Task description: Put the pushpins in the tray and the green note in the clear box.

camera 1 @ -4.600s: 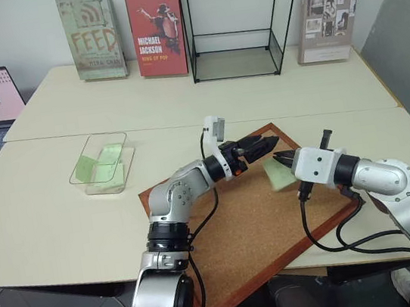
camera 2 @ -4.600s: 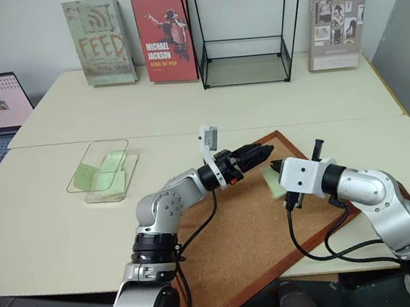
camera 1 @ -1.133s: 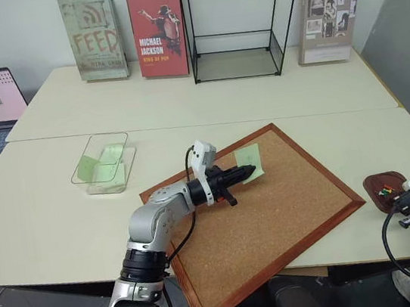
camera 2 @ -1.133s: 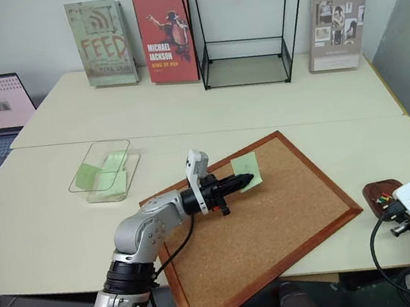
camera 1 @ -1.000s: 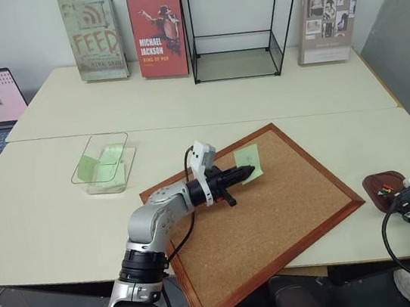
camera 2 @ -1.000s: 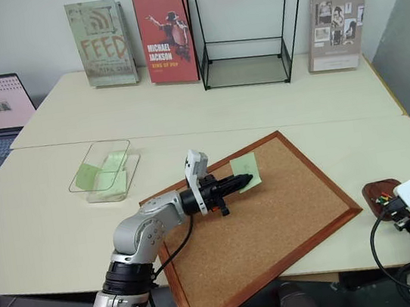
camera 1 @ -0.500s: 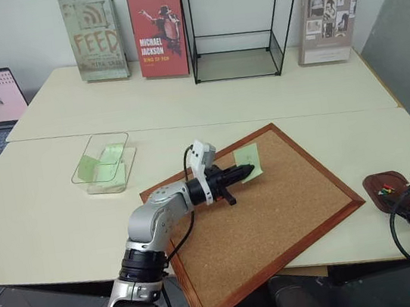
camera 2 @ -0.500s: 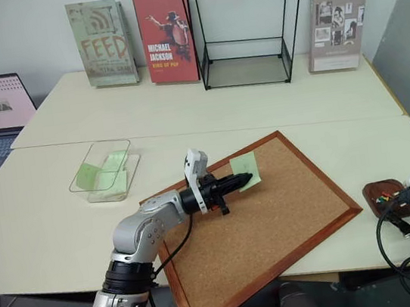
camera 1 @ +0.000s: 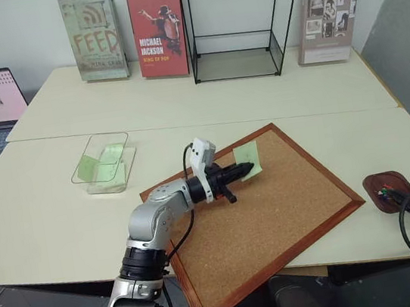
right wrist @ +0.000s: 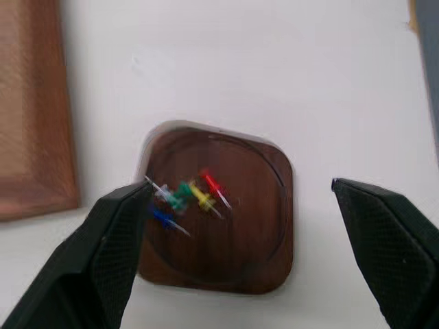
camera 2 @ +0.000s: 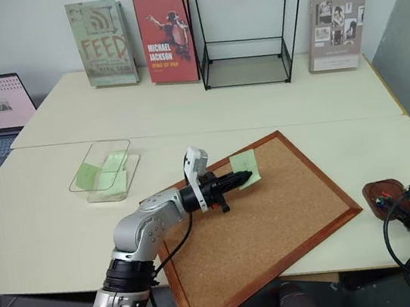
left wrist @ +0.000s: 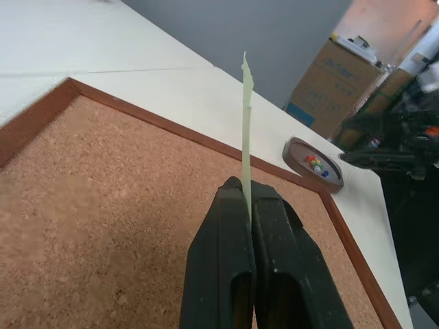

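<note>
A: Start at your left gripper (left wrist: 247, 199). What is in it?

B: Its two black fingers are pressed together on the lower edge of the green note (left wrist: 246, 130), which stands on edge straight out past the tips, above the corkboard (camera 1: 273, 205).

A: And your right gripper (right wrist: 240, 205)?

B: Its fingers stand wide apart with nothing between them. The tray (right wrist: 247, 260) lies directly under the gap, and the pushpins (right wrist: 188, 197), red, yellow, green, blue and a pale one, lie in a loose cluster inside it, nearer one finger than the other.

A: Where is the clear box (camera 1: 103, 164) from your left gripper?

B: Well apart on the table, behind the elbow side of that arm, with other green slips (camera 1: 100, 167) inside it
</note>
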You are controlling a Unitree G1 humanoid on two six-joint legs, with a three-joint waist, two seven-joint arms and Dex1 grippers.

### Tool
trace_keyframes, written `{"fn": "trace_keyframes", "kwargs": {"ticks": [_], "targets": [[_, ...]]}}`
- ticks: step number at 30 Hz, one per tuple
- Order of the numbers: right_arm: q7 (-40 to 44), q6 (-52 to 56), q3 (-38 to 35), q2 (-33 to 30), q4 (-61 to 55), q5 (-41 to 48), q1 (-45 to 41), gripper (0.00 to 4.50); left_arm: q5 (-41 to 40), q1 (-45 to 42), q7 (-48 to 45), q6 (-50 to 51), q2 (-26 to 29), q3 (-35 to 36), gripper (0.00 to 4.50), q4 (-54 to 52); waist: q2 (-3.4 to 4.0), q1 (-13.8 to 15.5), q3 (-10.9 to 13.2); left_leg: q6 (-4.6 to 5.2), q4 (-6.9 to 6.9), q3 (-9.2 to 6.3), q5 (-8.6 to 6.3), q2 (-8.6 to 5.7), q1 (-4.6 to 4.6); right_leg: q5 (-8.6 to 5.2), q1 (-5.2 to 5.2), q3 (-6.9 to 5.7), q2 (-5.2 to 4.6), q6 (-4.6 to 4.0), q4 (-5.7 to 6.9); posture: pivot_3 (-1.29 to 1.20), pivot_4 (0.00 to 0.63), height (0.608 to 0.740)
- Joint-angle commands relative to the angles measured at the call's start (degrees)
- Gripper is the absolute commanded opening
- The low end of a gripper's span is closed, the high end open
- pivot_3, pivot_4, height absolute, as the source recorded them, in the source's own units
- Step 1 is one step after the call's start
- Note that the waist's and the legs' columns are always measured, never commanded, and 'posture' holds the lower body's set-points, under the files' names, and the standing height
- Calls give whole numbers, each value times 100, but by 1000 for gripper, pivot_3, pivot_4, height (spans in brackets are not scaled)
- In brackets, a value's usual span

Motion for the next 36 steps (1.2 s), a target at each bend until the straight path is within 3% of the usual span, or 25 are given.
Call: {"fn": "trace_keyframes", "kwargs": {"ticks": [1,6,10,15,23,32,36], "targets": [[95,90,342,-24,-850,990,-805,4443,141,-233,767,-95,83,476,0,-593,-2,-36,1,0,1,-1,0,3,2,1,0,0,1,2,0,0,150,740],[-9,202,1504,-141,-637,1259,-2277,4443,657,-253,1742,-271,371,879,0,-1105,-11,-43,6,1,4,-3,1,3,6,0,4,-1,2,0,-2,0,150,740],[575,97,2970,-53,-26,1306,-3657,4443,1865,30,2948,-202,1093,1156,0,-1538,-15,-62,9,1,-1,1,1,2,3,7,-1,2,1,9,-3,0,150,740],[1105,-482,3957,124,947,932,-4501,4443,2331,354,3550,248,1520,1545,0,-1723,-17,0,10,0,-15,-13,0,2,-10,6,-10,-14,-1,6,-8,0,150,740],[1433,-1161,4646,612,1825,502,-5116,4443,2367,272,3713,478,1642,1969,0,-1103,-23,113,14,-6,-5,-14,-3,-2,-18,7,-11,-23,-11,6,-11,0,150,740],[1612,-1200,4752,629,1861,418,-5213,4443,2311,184,3748,792,1705,2112,0,-731,-23,106,14,-6,-6,-16,-3,4,-13,9,-12,-25,-4,2,-1,0,150,740],[1646,-1144,4758,627,1822,416,-5240,4500,2297,172,3727,830,1668,2094,525,-773,-23,106,14,-6,-6,-16,-3,4,-13,10,-12,-25,-5,2,1,0,150,740]]}}
